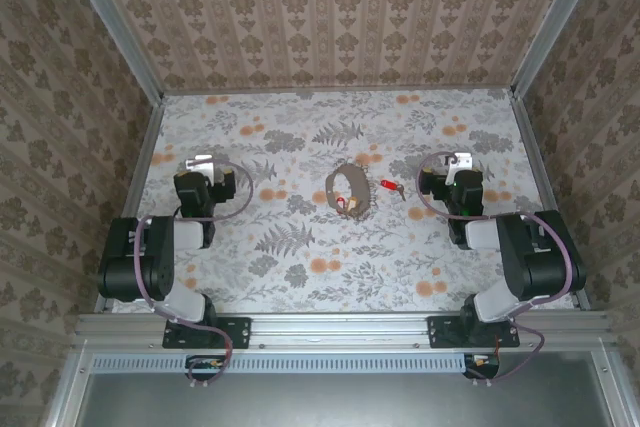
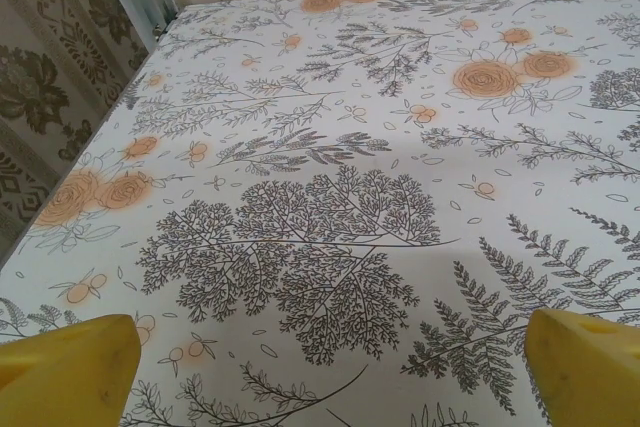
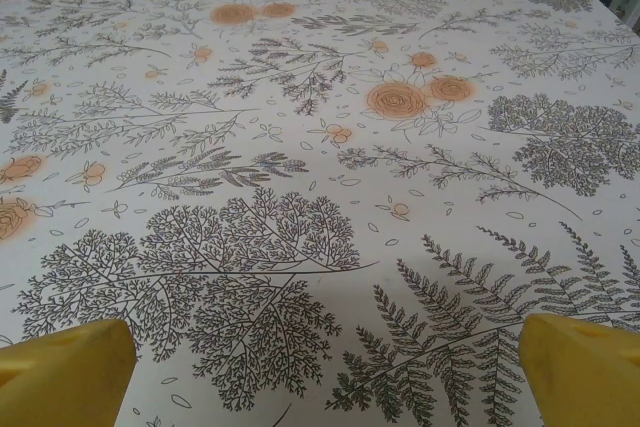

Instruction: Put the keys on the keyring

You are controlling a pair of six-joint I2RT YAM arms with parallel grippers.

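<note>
The keyring [image 1: 345,190], a broad brownish-grey oval loop, lies on the flowered tablecloth near the table's middle. One red-headed key [image 1: 388,185] rests just right of the loop, its silvery shaft pointing right. A second red key [image 1: 349,203] sits at the loop's lower edge; whether it touches the loop I cannot tell. My left gripper [image 1: 202,163] hovers far left of the loop and my right gripper [image 1: 458,161] to the right of the keys. In each wrist view the yellow fingertips [image 2: 70,367] [image 3: 585,367] stand wide apart, so the left gripper [image 2: 330,372] and the right gripper [image 3: 325,372] are open over bare cloth.
Patterned walls with metal corner posts [image 1: 140,57] enclose the table on three sides. Both arm bases [image 1: 205,325] sit on the rail at the near edge. Purple-grey cables [image 1: 240,192] loop beside each wrist.
</note>
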